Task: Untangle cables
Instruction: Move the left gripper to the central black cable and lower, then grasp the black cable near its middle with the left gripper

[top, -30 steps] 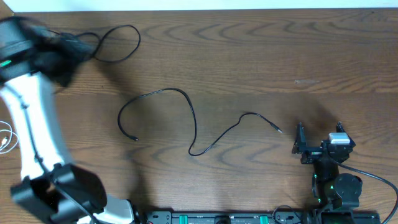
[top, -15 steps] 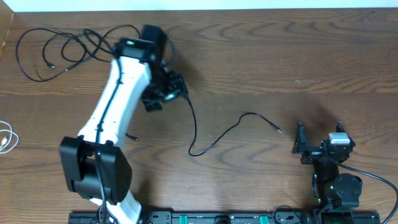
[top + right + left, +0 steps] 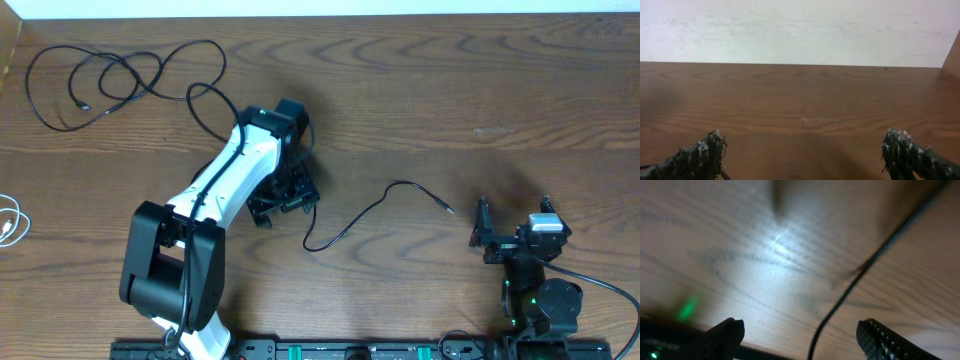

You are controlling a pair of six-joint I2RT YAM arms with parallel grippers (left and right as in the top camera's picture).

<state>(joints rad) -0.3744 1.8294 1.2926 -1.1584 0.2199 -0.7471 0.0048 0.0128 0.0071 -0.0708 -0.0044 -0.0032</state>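
My left hand [image 3: 799, 329] stands wide, holding nothing, with one black cable [image 3: 890, 241] running between its fingers on the counter [image 3: 740, 240]. The cord is thin, light and limp, so it will trail when pulled; I'd pinch it mid-run, not at the plug.

The wrist view shows that line-up, though blurred. The overhead hides it under the arm, but shows the plug end [image 3: 448, 209] pointing toward my right hand [image 3: 487, 238], also wide and empty. The second black cable [image 3: 130, 78] is looped far left, lying clear of the first, and the white cable [image 3: 10, 222] lies at the edge.
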